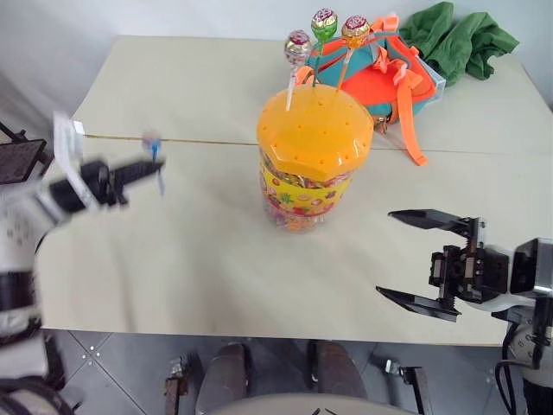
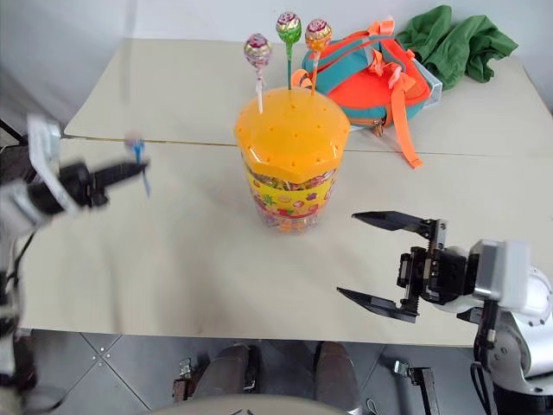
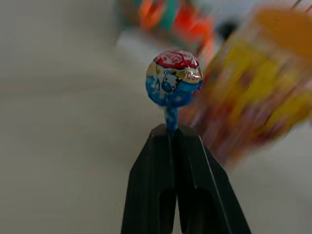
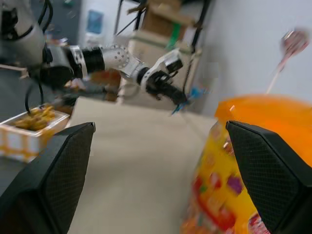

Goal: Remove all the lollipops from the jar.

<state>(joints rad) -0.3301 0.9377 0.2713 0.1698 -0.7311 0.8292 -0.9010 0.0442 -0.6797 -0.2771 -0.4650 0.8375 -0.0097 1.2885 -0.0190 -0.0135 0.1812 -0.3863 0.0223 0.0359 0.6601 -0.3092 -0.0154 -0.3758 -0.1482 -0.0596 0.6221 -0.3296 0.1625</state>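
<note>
1. The left claw (image 1: pixel 155 169) is clamped narrow on the stick of the blue-pink lollipop (image 3: pixel 173 78), held out over the bare surface (image 1: pixel 199 259) well to the left of the jar (image 1: pixel 313 164). The grip sits just under the wrapped head, which keeps the sweet upright and steady on its thin stick.
2. Three lollipops remain standing in holes at the far side of the jar's domed orange lid (image 1: pixel 315 130): the pink-purple lollipop (image 1: pixel 298 45), the green lollipop (image 1: pixel 324 22) and the orange lollipop (image 1: pixel 355 29). The holes hold each stick roughly upright and apart from the others, so a claw can reach one at a time.
3. The right claw (image 1: pixel 415 259) stands wide and empty, to the right of the jar and nearer the robot, fingers turned toward the jar. It looks staged for the next pull, or perhaps to steady the jar.
4. The left claw is blurred in the head views, so whether the lollipop hangs above the surface or touches it is unclear; it probably hangs above.
5. By my count one of four is out; setting it down comes next.
</note>
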